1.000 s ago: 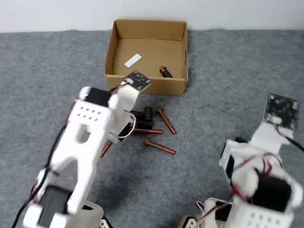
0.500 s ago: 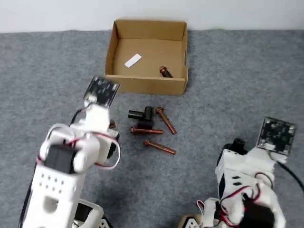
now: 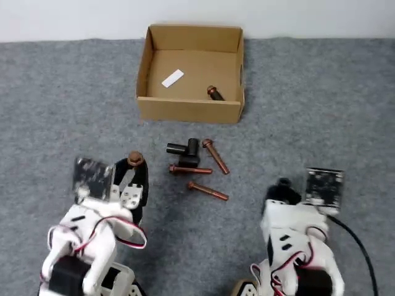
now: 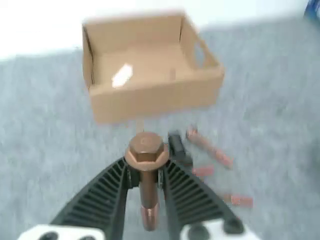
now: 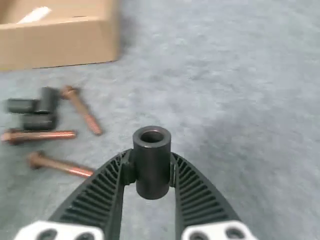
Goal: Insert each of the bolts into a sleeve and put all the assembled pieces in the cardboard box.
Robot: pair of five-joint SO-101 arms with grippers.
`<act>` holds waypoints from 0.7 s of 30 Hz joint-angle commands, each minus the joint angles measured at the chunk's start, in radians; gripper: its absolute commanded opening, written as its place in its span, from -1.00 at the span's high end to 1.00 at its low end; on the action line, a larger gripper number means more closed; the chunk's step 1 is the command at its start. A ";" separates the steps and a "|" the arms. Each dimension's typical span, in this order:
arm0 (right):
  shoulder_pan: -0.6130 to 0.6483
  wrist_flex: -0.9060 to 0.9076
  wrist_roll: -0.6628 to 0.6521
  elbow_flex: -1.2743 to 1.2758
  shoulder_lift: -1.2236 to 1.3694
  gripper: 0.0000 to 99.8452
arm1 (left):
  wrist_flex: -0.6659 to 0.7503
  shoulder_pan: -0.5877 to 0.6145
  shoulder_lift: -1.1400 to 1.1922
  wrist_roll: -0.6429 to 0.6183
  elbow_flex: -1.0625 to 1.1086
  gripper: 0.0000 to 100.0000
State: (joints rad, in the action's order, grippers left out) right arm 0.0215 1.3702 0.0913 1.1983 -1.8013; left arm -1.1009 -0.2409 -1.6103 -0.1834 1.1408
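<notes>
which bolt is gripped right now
The bolt clamped in the left gripper; the three loose bolts lie flat on the carpet beside the sleeves.

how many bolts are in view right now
5. One bolt is held in the left gripper; three more lie loose on the carpet near the cardboard box; one lies inside it.

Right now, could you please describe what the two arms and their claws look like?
The left arm and right arm are white plastic shells with black motors and loose red, white and black wires. Each carries a small circuit board at the wrist. The left claw and right claw have black, ribbed, tapering fingers on white bases with round holes.
</notes>
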 commanded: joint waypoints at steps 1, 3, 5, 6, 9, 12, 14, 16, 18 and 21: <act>0.162 -0.113 -0.011 0.025 -0.008 0.98 | 0.098 0.000 -0.138 0.000 0.044 0.99; 0.251 -0.173 -0.011 0.058 -0.008 0.98 | 0.106 0.000 -0.201 -0.002 0.077 0.99; 0.334 -0.226 -0.011 0.092 -0.008 0.98 | 0.104 -0.002 -0.215 -0.005 0.084 0.99; 0.372 -0.248 -0.011 0.106 -0.008 0.98 | 0.110 0.003 -0.210 -0.005 0.082 0.99; 0.473 -0.294 -0.011 0.140 -0.008 0.98 | 0.169 0.006 -0.207 -0.006 0.082 0.99; 0.558 -0.315 -0.012 0.161 -0.008 0.98 | 0.247 -0.002 -0.207 -0.025 0.082 0.99; 0.604 -0.334 -0.012 0.170 -0.008 0.98 | 0.296 -0.003 -0.207 -0.092 0.082 0.99; 0.639 -0.352 -0.012 0.176 -0.007 0.98 | 0.327 -0.021 -0.207 -0.178 0.082 0.99; 0.673 -0.380 -0.012 0.181 -0.007 0.98 | 0.336 -0.078 -0.207 -0.252 0.082 0.99; 0.708 -0.421 -0.014 0.184 -0.004 0.98 | 0.334 -0.172 -0.206 -0.293 0.087 0.99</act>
State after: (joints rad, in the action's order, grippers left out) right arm 0.6997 1.0004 0.0913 1.3901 -1.8013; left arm -0.8017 -0.3360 -1.8067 -0.4273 1.2329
